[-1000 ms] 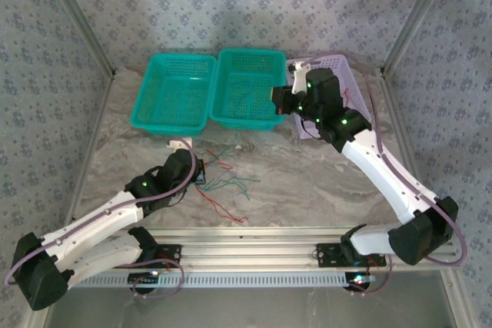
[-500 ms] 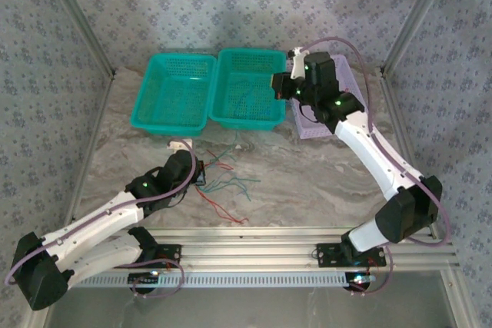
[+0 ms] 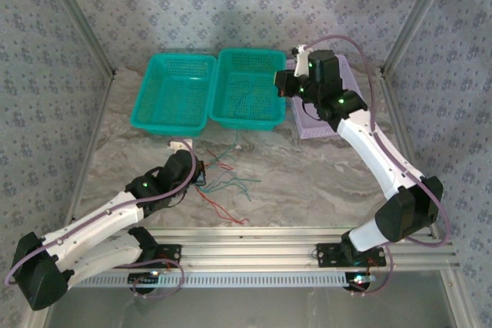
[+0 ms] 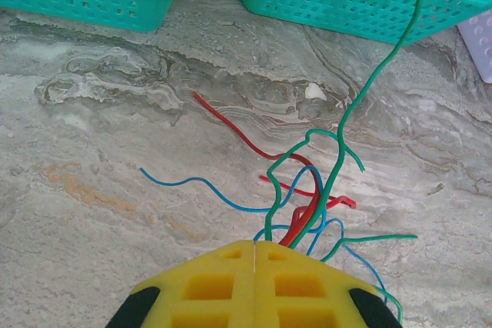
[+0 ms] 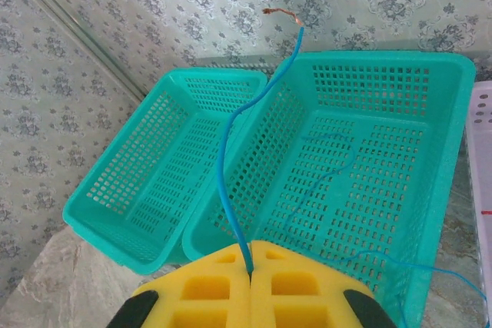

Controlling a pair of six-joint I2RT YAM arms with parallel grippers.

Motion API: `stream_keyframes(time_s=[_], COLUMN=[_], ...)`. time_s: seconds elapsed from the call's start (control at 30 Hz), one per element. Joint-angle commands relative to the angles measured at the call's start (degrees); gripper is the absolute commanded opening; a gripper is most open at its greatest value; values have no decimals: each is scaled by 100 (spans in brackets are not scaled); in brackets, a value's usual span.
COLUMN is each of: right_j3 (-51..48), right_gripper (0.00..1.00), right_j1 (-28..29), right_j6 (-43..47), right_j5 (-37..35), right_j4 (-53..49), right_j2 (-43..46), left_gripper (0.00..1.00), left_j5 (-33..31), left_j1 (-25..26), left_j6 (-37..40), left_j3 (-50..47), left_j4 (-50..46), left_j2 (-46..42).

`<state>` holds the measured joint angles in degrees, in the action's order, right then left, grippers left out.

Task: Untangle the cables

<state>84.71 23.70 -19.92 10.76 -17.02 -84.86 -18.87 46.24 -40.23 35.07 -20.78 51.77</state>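
A loose tangle of thin red, blue and green cables (image 3: 227, 182) lies on the marble table in front of the baskets. In the left wrist view a red cable (image 4: 238, 133), a blue cable (image 4: 192, 184) and a long green cable (image 4: 361, 90) fan out from under the yellow fingertips. My left gripper (image 4: 254, 243) is shut at the tangle's left edge, where the strands converge and vanish under its tip. My right gripper (image 5: 251, 266) is shut on one blue cable (image 5: 223, 159), which rises from its tip above the middle teal basket (image 5: 384, 59). Thin blue strands (image 5: 338, 167) lie on that basket's floor.
Three baskets stand in a row at the back: a left teal one (image 3: 173, 90), the middle teal one (image 3: 246, 86) and a lavender one (image 3: 307, 127) under my right arm. Aluminium frame posts rise at both sides, with a rail along the near edge.
My right arm has stretched out and carried its gripper with the blue cable a little back, at the middle basket's right rim. The left arm and the tangle have not moved.
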Motion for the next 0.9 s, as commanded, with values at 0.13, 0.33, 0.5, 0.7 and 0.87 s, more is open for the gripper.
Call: stream_keyframes(time_s=[0.13, 0.33, 0.5, 0.7, 0.87], right_j3=[221, 313, 493, 777, 986], right_gripper=[0, 0, 0, 0, 0], right_j1=[-112, -208, -302, -338, -345], right_j6=[63, 70, 60, 64, 71], right_j5=[99, 93, 97, 145, 188], right_j4=[-21, -30, -61, -144, -220], right_j2=[-89, -283, -566, -1008, -1450], left_gripper=[0, 0, 0, 0, 0], left_j5=[42, 64, 89, 112, 167], left_j1=[-33, -36, -29, -30, -26], left_j6=[-99, -108, -134, -134, -111], left_j3=[-18, -26, -47, -26, -18], left_j4=[201, 229, 276, 293, 311], left_j2=[25, 44, 80, 100, 114])
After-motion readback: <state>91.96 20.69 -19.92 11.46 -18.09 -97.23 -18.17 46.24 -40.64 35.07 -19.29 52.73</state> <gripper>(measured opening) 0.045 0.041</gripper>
